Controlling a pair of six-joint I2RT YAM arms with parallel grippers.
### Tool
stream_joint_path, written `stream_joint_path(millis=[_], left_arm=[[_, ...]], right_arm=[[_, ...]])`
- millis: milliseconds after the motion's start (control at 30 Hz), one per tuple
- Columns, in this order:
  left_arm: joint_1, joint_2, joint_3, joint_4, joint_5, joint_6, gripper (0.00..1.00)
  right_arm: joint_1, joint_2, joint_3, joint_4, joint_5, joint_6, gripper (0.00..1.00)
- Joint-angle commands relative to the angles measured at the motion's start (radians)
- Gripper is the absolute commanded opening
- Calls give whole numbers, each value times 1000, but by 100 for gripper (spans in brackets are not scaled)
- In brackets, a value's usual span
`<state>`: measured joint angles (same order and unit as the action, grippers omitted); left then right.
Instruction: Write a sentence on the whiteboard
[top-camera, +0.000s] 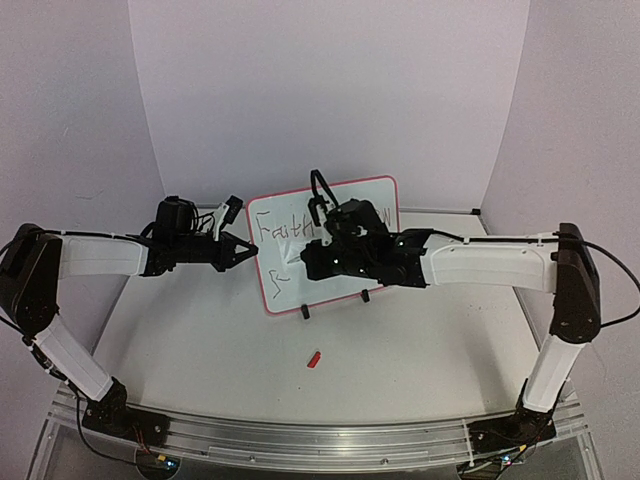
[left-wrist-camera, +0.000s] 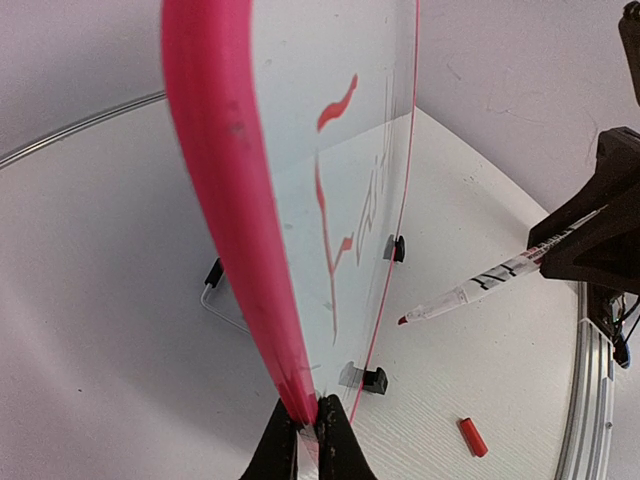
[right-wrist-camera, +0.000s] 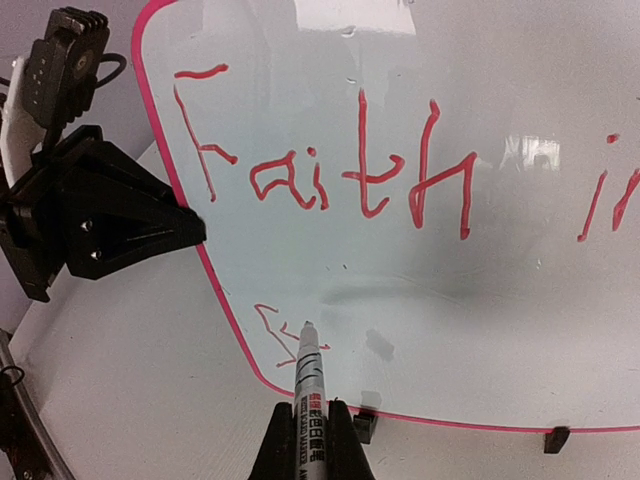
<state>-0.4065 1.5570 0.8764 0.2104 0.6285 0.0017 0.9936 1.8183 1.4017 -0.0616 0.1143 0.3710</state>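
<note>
Top external view: showing whiteboard (top-camera: 275, 255) standing upright near mid-table (top-camera: 200, 340), tilting slightly back, resting on two black feet (top-camera: 306, 312).

Left gripper (top-camera: 250, 250): reaching in from the left, clamping the whiteboard's left rim. Left wrist view confirming: fingers (left-wrist-camera: 285, 445) pinching shut on the pink rim (left-wrist-camera: 220, 180), seen edge-on.

Right gripper (top-camera: 300, 258): hovering in front of the board face, gripping a marker (right-wrist-camera: 308, 375) with jaws closed on the barrel. Marker pointing up toward the lower left corner of the board, tip lying beside a small red stroke (right-wrist-camera: 270, 325). Touching or just off the surface: not determinable. Left wrist view showing the same marker (left-wrist-camera: 470, 290) projecting from the right gripper (left-wrist-camera: 580, 235), tip close to the board.

Sentence (right-wrist-camera: 330, 180): starting "Faith in" in red along the upper line, with more letters at the right partly hidden by the right arm; lower line showing only that small stroke.

Cap (top-camera: 314, 358): lying on the table in front of the board, well apart from both grippers; also appearing in left wrist view (left-wrist-camera: 472, 437).
</note>
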Motion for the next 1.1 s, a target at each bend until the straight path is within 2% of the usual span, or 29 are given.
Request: stream_joint_path(millis=[0,500,1067], left_arm=[[0,-6,2,-36,-68,68,0],[1,-6,2,-36,-68,70,0],[1,-7,2,-36,-68,68,0]], right_arm=[[-1,37,72,14,-16,-18,0],[-1,104,93,4,3,-15,0],[0,110,29,-28,-2,17,0]])
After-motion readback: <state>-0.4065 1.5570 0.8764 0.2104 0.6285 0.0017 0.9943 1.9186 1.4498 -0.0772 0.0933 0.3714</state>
